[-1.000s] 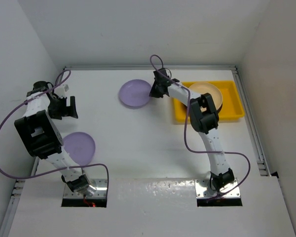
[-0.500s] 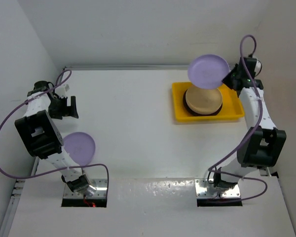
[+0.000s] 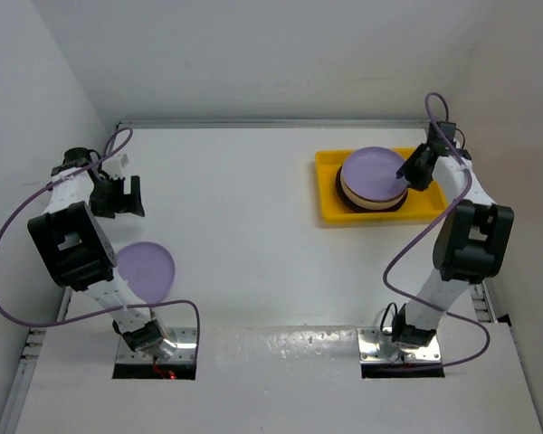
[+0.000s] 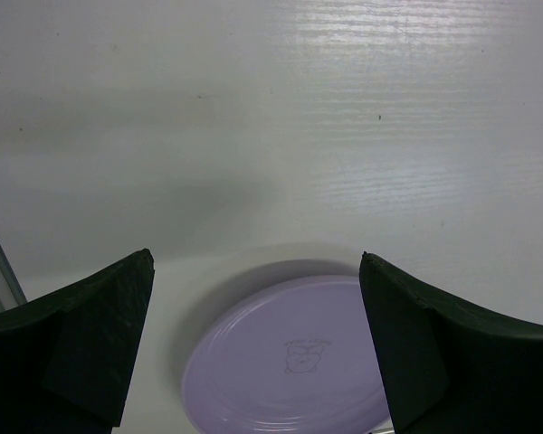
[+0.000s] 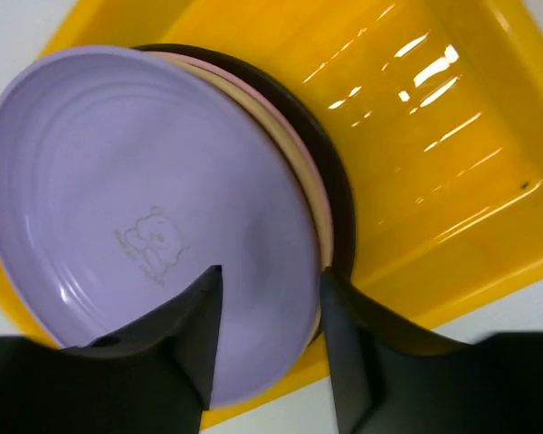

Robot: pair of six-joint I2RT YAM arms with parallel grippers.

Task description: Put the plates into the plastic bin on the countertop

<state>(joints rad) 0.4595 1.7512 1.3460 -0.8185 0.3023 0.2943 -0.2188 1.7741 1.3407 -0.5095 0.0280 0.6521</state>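
The yellow plastic bin (image 3: 330, 213) sits at the back right of the white countertop (image 3: 253, 244). In it lies a stack of plates with a lavender plate (image 3: 371, 168) (image 5: 127, 190) on top, over cream, pink and a dark-rimmed plate (image 5: 341, 203). My right gripper (image 3: 408, 172) (image 5: 271, 271) is open, its fingers straddling that lavender plate's right rim with a gap on each side. Another lavender plate (image 3: 147, 268) (image 4: 290, 362) lies on the countertop near the left arm. My left gripper (image 3: 129, 196) (image 4: 255, 260) hangs open above its far edge, holding nothing.
White walls close in the left, back and right sides. A metal strip (image 3: 466, 244) runs along the countertop's right edge beside the bin. The right half of the bin floor (image 5: 434, 136) is bare yellow.
The right arm carried a lavender plate from mid-countertop across to the bin and set it on the stack, and its jaws have parted. The left arm has stayed still.
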